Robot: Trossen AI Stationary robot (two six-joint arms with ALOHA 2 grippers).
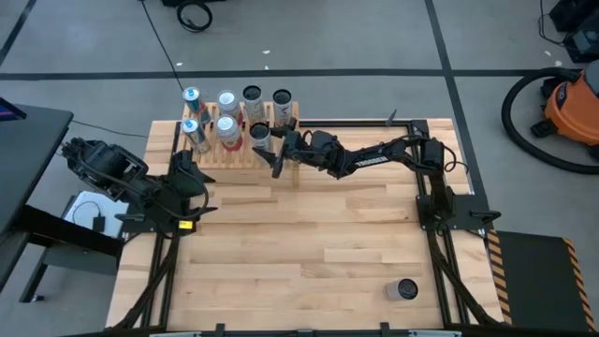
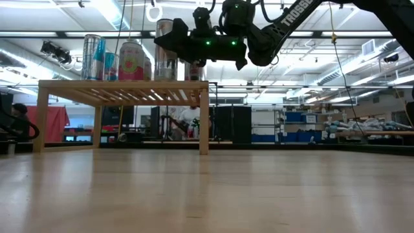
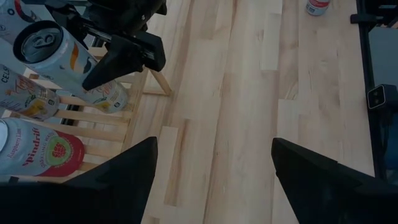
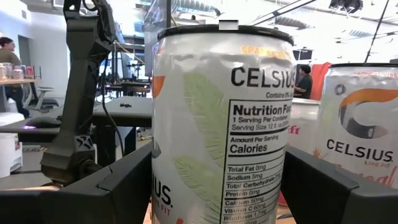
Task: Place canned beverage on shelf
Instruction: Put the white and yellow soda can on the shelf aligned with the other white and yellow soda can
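Can [image 4: 221,118] first: it is a white one with a green leaf and CELSIUS printed on it, and it stands upright on the slatted top of the shelf [image 1: 281,170]. It sits at the right end of the row along the shelf's front edge, the edge that faces the open surface [image 1: 309,234]. My right jaws are open around it, one dark finger [image 4: 127,186] to each side of the can about midway up. From the low view its bottom is level with the slats, though I cannot tell whether its weight is fully down on the shelf.

Six other cans [image 1: 227,101] share the shelf: four in the row at the shelf's back edge and two more in the front row to the left of mine. The nearest neighbour [image 4: 364,124], also a CELSIUS can but with orange on it, stands just beside the one between my right jaws, not touching it as far as I can see.

My left jaws wait just off the shelf's front left corner, spread apart with nothing between them; bare surface shows past those fingers [image 3: 124,171].

One more can [image 1: 405,290] stands alone, well apart from the shelf, near the surface's far opposite corner on my right side.
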